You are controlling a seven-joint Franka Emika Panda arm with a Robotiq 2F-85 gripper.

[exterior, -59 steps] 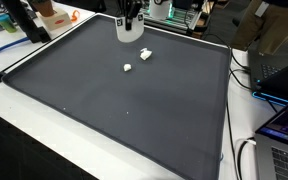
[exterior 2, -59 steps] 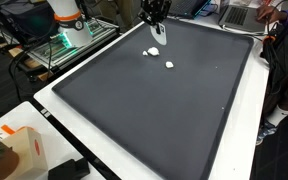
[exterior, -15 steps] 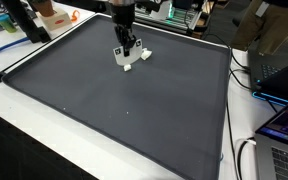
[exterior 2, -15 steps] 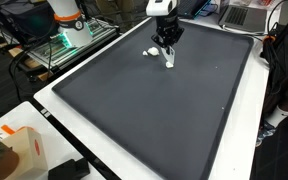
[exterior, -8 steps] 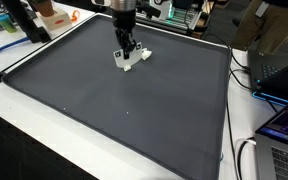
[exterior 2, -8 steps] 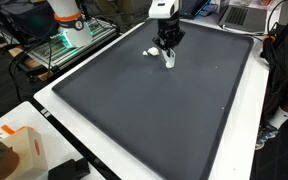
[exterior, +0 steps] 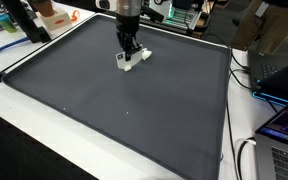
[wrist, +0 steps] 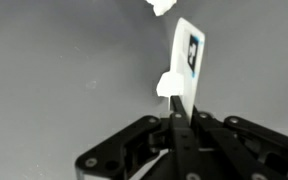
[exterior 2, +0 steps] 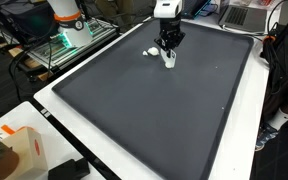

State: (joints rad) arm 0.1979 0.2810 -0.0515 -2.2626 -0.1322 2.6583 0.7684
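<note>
The gripper is seen low over the far part of the dark mat, its black fingers pointed straight down. The jaws are clenched, and a flat white tab is pinched between the fingertips, which is confirmed in both exterior views: the gripper is set just over the mat, with the white tab showing right below the tips. Whether the tab is clear of the mat or touching it cannot be told.

In the wrist view, the gripper is shown with its 2 fingers drawn tight together, and the flat white tab is gripped at their very end. The tab has a dark mark, and a small white piece is seen right against it.

A second white piece is left lying on the mat just beside the gripper, apart from the one at the tab's edge. It is picked out again in an exterior view as the second white piece, and at the top edge of the wrist view.

The mat is framed by the white table, and a laptop is glimpsed at the edge, well apart from the action.
</note>
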